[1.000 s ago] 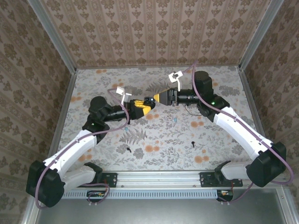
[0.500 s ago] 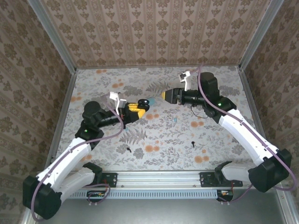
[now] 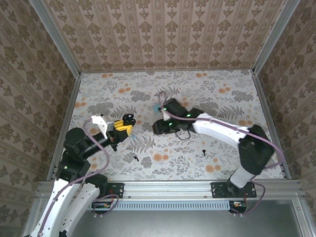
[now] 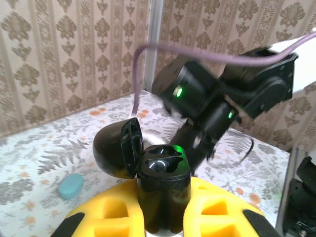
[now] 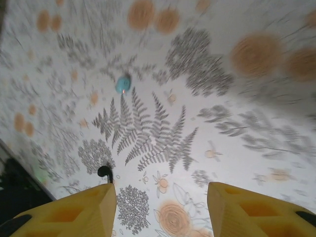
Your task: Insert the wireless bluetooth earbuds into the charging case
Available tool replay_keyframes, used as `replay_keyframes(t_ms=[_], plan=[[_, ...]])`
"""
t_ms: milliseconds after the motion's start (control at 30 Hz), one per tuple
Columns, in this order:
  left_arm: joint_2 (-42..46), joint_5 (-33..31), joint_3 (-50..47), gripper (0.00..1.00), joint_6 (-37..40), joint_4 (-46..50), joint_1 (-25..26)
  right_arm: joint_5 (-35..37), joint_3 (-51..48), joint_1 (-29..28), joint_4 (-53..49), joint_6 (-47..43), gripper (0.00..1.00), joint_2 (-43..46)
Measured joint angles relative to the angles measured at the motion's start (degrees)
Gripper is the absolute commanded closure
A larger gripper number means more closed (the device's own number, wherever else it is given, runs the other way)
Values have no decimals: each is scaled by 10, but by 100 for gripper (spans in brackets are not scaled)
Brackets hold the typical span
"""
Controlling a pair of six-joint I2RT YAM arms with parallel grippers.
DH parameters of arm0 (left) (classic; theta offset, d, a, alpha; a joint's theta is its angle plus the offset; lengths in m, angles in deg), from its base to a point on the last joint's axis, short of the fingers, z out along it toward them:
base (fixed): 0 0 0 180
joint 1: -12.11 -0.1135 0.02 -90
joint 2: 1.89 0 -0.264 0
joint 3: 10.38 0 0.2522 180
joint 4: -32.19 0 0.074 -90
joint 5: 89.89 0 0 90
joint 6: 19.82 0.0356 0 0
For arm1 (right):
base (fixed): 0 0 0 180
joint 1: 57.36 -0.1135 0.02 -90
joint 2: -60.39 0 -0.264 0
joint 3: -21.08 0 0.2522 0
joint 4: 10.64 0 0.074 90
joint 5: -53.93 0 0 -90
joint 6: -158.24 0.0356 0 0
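Note:
The black charging case (image 4: pixel 160 195) stands upright between my left gripper's (image 4: pixel 160 217) yellow fingers (image 4: pixel 103 215), which are shut on it. Its lid (image 4: pixel 118 153) hangs open to the left and both sockets look empty. From above, the case (image 3: pixel 129 118) and the left gripper (image 3: pixel 124 124) are at the table's left. My right gripper (image 5: pixel 162 207) is open over the table, nothing between its fingers. A black earbud (image 5: pixel 104 172) lies just beyond its left finger (image 5: pixel 74 212) and a turquoise earbud (image 5: pixel 122 84) farther off. Two black earbuds (image 3: pixel 135 158) (image 3: pixel 204 152) lie on the near table.
The right arm (image 3: pixel 197 121) reaches across the table's middle, its wrist (image 4: pixel 212 108) close behind the case in the left wrist view. A turquoise case (image 4: pixel 70 185) lies on the floral table (image 3: pixel 217 94) left of the black case. Papered walls close in three sides.
The left arm has drawn back toward the near left with the case. The right arm has swung left across the centre, and its gripper now points down at the table.

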Motion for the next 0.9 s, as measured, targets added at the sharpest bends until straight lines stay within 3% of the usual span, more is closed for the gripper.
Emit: replay_keyframes(t_ms=[167, 367, 900], plan=[[49, -36, 22, 100, 16, 65, 0, 27, 94, -78, -20, 0, 55, -112], [93, -64, 35, 100, 27, 118, 0, 53, 170, -134, -53, -2, 59, -184], [114, -92, 35, 100, 28, 153, 0, 92, 305, -200, -174, -37, 60, -309]])
